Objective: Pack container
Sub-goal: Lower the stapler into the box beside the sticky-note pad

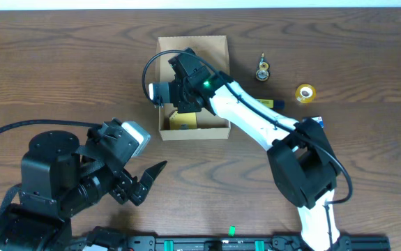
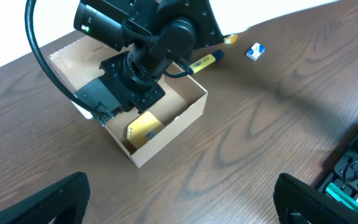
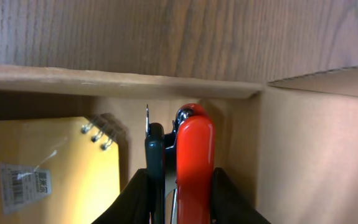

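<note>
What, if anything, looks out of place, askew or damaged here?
Nothing stands out. The container sits upright and intact with a yellow notepad inside, and the right gripper holds a red item inside it.

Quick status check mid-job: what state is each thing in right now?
container, open at the top, upright.
yellow notepad, inside the container.
red tool, gripped, down inside the container.
right gripper, shut on the red tool.
left gripper, open, empty, apart from the container.
</note>
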Controlling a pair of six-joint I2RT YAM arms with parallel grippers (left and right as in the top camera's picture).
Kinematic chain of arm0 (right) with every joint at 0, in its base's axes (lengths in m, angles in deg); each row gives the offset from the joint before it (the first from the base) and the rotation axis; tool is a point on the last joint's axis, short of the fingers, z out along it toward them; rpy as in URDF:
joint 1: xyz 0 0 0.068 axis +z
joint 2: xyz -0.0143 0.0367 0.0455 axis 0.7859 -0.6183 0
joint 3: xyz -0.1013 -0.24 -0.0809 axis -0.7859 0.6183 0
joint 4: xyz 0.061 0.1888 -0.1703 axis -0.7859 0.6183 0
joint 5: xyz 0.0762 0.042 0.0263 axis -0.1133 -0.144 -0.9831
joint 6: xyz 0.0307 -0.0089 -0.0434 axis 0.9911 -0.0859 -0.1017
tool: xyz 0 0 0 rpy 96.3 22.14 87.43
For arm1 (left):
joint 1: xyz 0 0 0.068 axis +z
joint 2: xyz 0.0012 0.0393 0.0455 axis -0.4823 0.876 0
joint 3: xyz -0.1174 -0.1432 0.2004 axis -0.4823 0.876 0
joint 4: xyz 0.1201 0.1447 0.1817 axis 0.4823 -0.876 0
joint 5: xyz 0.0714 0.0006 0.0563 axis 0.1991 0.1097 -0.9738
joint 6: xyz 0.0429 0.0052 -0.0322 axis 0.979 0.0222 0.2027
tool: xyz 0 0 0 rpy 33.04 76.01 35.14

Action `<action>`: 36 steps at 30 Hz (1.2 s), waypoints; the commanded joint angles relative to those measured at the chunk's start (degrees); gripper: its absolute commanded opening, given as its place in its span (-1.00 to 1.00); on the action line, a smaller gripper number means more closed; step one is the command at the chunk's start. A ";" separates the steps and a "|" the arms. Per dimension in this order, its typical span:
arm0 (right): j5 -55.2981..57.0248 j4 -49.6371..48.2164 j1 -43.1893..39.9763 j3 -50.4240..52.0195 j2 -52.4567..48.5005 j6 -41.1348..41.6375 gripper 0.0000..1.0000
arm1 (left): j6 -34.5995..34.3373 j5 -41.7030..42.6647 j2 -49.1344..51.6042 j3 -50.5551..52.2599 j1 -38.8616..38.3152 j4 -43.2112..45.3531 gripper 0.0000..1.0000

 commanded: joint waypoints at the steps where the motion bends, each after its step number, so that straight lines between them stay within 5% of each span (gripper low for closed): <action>1: -2.89 -0.17 0.81 -0.90 -0.28 -0.70 -0.98 | 0.37 0.83 -0.02 -1.07 0.13 -0.02 0.91; 36: -4.02 -0.20 0.74 -0.90 -3.80 -0.72 -0.97 | 0.37 0.85 -0.02 -1.07 0.13 -0.02 0.90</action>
